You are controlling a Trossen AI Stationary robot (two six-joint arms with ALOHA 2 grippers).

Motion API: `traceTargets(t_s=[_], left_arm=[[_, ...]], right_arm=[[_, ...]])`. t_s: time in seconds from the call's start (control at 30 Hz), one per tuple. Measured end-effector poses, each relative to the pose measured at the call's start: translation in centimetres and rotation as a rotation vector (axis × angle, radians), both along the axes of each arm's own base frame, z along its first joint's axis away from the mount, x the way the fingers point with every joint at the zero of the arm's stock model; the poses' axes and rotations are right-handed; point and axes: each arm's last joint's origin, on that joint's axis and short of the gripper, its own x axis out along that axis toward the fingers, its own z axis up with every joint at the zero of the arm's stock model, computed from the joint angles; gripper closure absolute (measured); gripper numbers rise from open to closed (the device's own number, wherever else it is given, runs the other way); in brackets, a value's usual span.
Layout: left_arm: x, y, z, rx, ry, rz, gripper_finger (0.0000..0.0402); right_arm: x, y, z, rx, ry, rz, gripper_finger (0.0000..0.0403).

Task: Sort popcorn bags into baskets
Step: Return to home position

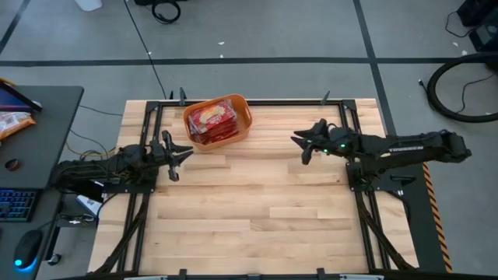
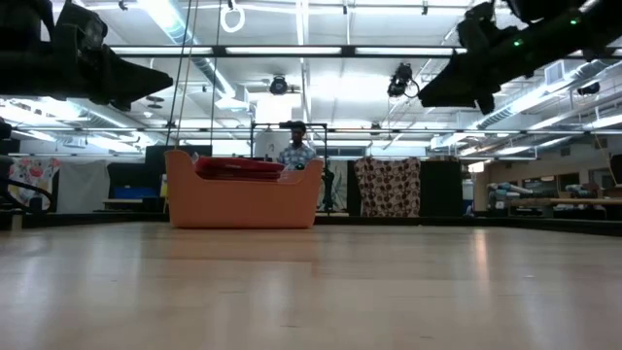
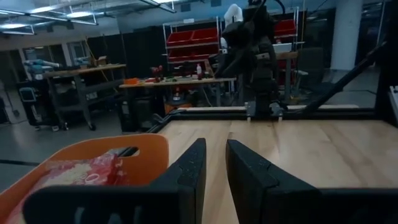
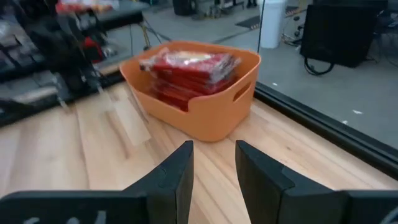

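The orange basket (image 1: 219, 120) stands near the table's far edge, left of centre, with a stack of red popcorn bags (image 1: 213, 121) lying flat inside it; the stack rises just above the rim in the low view (image 2: 239, 167). My left gripper (image 1: 180, 155) hovers above the table just left of and nearer than the basket, mostly closed and empty. My right gripper (image 1: 300, 145) hovers to the right of the basket, partly open and empty. The right wrist view shows the basket (image 4: 198, 99) and the bags (image 4: 186, 68) ahead of its fingers; the left wrist view shows the basket's wall (image 3: 99, 158).
Bare wooden tabletop (image 1: 257, 202) spreads across the middle and near side. A black frame (image 1: 257, 103) runs along the table's edges. A desk with a keyboard and an orange-and-white packet (image 1: 12, 120) stands off the table's left. A person (image 2: 296, 151) stands in the room beyond.
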Motion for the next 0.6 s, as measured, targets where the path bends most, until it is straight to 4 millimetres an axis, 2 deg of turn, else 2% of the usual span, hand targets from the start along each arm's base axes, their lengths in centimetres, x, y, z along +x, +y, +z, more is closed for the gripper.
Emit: traceTargets(t_s=[0.27, 0.6], left_arm=[[0.0, 0.0, 0.0, 0.001, 0.003, 0.000, 0.0335], [0.0, 0.0, 0.0, 0.001, 0.003, 0.000, 0.0335]], right_arm=[[-2.7, 0.5, -0.4, 0.051, -0.165, 0.075, 0.0279], [-5.5, 1.3, -1.2, 0.028, -0.428, 0.226, 0.0279]])
